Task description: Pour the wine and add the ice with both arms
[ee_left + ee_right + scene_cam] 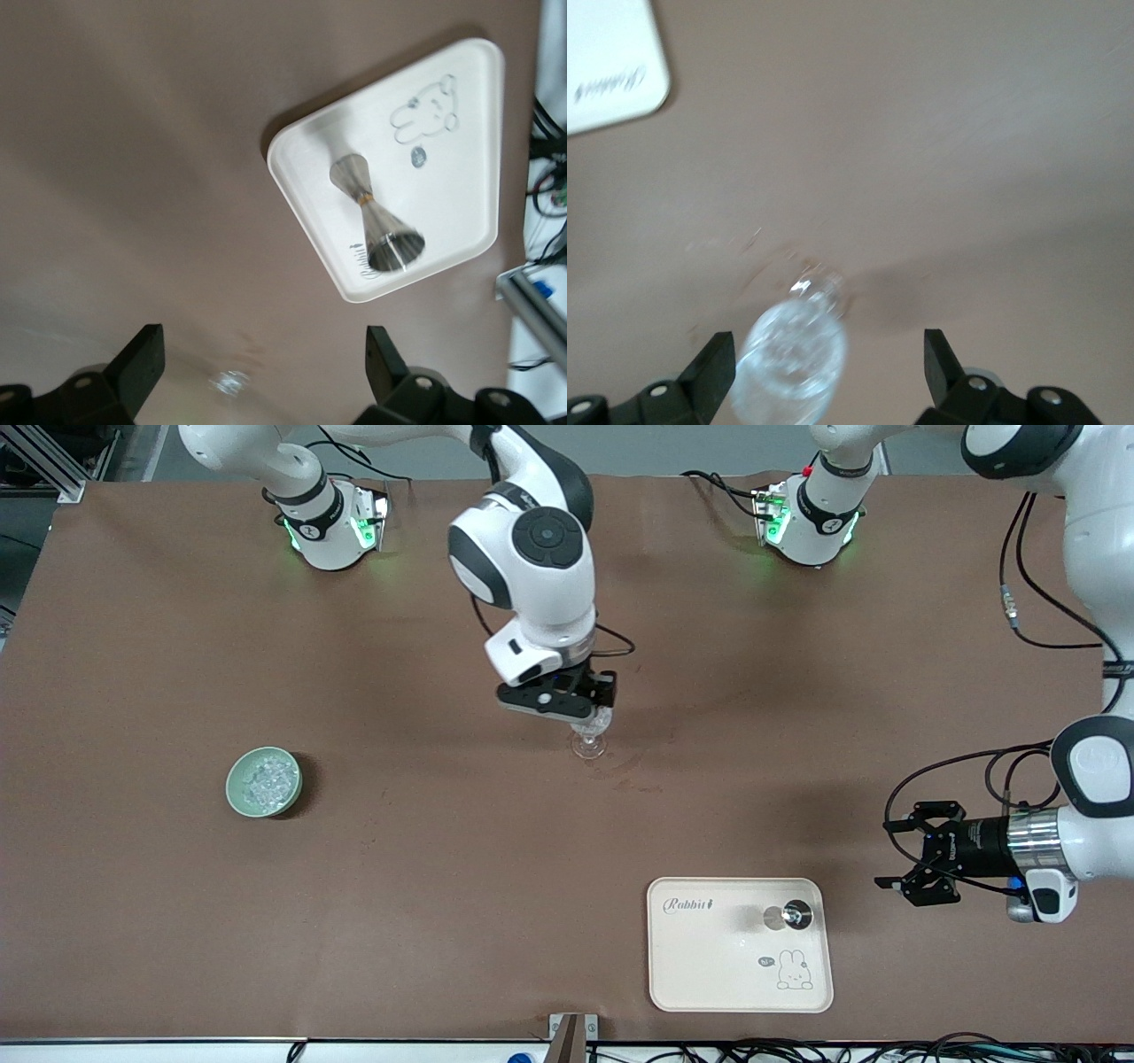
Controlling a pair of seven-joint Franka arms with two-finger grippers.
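A clear stemmed glass (589, 741) stands at the table's middle. My right gripper (580, 710) hangs right over it, open. In the right wrist view the glass's glittering bowl (793, 359) sits between the spread fingers of the right gripper (827, 354), closer to one finger (713, 359), and I see no contact. Ice (264, 778) fills a green bowl (234, 793) toward the right arm's end. My left gripper (889, 854) is open and empty, raised beside the tray toward the left arm's end; the left wrist view also shows it (263, 341).
A white rabbit-print tray (709, 965) lies near the front edge with a metal jigger (793, 914) standing on it; the left wrist view shows the tray (461, 97) and jigger (372, 212) too. A tray corner (611, 62) shows in the right wrist view.
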